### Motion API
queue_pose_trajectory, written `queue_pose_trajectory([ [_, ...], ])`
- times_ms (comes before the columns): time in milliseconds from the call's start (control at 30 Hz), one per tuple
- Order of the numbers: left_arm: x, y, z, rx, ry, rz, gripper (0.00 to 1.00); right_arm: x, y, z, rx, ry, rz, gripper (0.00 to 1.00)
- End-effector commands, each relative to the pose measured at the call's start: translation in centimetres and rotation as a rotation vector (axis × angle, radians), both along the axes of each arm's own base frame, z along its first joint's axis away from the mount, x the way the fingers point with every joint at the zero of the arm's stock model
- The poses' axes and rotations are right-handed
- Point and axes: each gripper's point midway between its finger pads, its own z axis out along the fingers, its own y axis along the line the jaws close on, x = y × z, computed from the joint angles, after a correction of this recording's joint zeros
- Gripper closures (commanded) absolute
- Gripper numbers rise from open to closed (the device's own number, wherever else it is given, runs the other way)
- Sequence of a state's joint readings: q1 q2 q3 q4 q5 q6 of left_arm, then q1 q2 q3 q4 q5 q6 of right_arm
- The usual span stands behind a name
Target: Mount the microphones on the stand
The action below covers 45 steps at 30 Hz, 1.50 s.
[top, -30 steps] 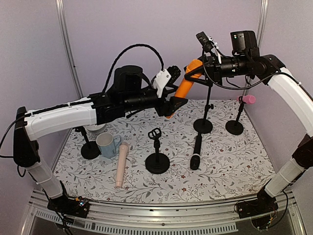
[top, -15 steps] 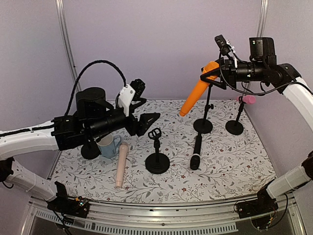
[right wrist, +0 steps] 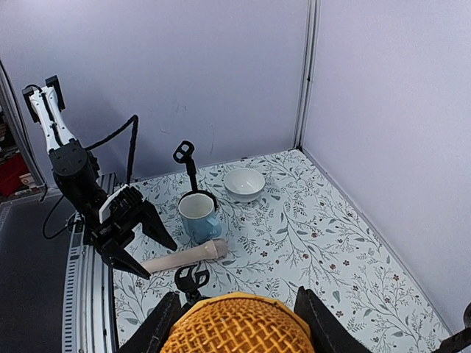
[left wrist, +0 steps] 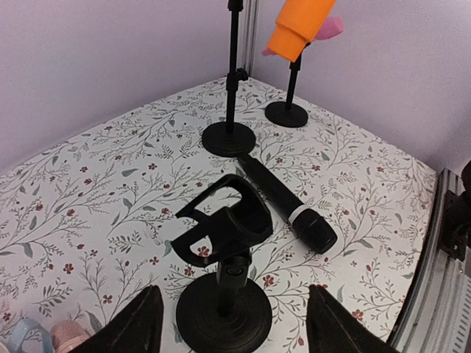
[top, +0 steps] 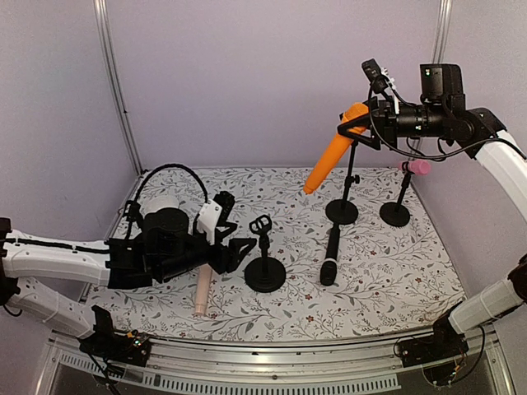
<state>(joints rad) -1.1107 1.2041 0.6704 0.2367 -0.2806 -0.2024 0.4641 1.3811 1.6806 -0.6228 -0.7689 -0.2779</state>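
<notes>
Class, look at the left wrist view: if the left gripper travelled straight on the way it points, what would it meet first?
Probably the short empty stand, centred just ahead of the open left gripper; the black microphone lies beyond it. Depth is hard to judge.

Bright, even light, faint shadows, sharp focus.

I'm in a robot lab test cell here, not anyone's home. Plain lilac wall panels (top: 247, 82) box me in on three sides, joined by bare aluminium posts (top: 113, 74). My arms sit on a slotted metal rail (top: 272, 374) at the near edge of the table (top: 395, 271), which wears a flowered cloth. A loose black cable (top: 169, 167) loops off my left arm (top: 58, 255), and there's dark floor (right wrist: 29, 294) past the rail.
</notes>
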Motion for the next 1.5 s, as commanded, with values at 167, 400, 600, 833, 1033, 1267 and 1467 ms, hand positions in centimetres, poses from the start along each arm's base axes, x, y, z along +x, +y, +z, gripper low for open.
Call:
queue_pose_trajectory([
  [167,1.5,-1.8,-1.1,-0.191,0.064,0.095,0.35,0.5,0.1,0.1,0.012,-0.009,-0.005,1.0],
  [400,2.1,-2.0,-3.0,-0.196,0.076,0.129,0.39,0.7,0.3,-0.1,0.01,-0.006,0.001,1.0],
  [600,2.2,-3.2,-3.9,-0.233,0.086,0.107,0.44,0.9,0.5,-0.3,0.014,0.009,0.01,1.0],
  [833,3.2,-4.0,-4.8,-0.256,0.05,0.134,0.48,0.8,0.5,0.0,0.02,0.006,0.009,1.0],
  [1033,4.1,-4.4,-3.7,-0.264,-0.037,0.151,0.64,0.8,0.5,-0.6,0.016,0.02,0.011,1.0],
  [1267,5.2,-5.3,-2.6,-0.246,-0.127,0.146,0.86,0.3,0.8,-0.1,0.035,0.01,0.052,1.0],
  [1467,8.0,-6.0,-1.9,-0.266,-0.184,0.156,0.92,-1.2,1.6,1.0,0.079,-0.021,0.174,1.0],
])
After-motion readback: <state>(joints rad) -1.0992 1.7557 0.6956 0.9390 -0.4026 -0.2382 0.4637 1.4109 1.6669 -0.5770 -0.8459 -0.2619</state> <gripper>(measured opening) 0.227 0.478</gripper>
